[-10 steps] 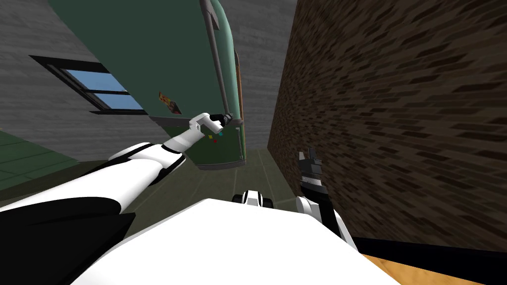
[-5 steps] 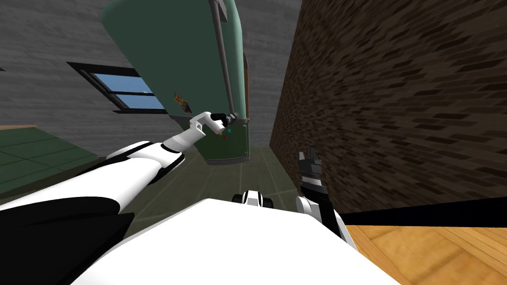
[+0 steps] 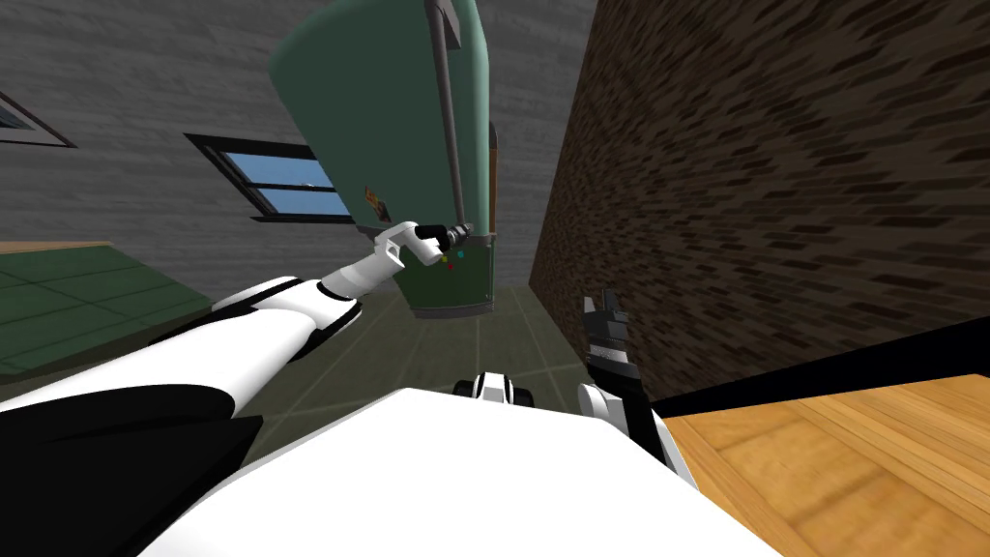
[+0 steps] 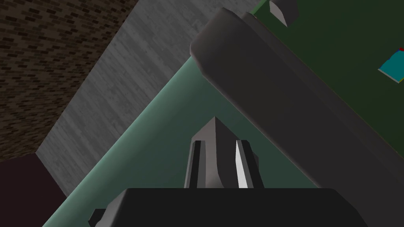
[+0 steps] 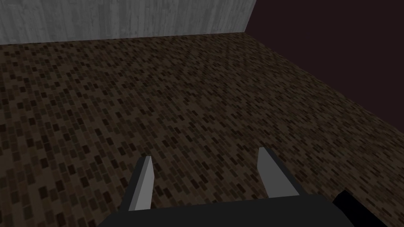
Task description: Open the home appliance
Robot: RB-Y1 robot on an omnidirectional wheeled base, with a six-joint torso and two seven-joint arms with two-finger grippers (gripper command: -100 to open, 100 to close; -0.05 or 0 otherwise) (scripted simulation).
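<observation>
Head view: green fridge [image 3: 387, 126] stands against grey wall, beside brick wall [image 3: 773, 193]. Long grey handle [image 3: 450, 116] runs down door. Left hand [image 3: 462, 230] at handle's lower end, 2 fingers clasping it. Right hand [image 3: 604, 306] low by brick wall, fingers spread, empty.

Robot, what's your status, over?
Left gripper shut around green fridge's grey handle. Right gripper open, idle. Brick wall close on right.

A home kitchen is suggested by a tall green fridge [image 3: 387, 116] (coloured magnets [image 3: 461, 254] on its door), a window [image 3: 285, 184] behind it and tiled floor [image 3: 454, 348] beneath it.
</observation>
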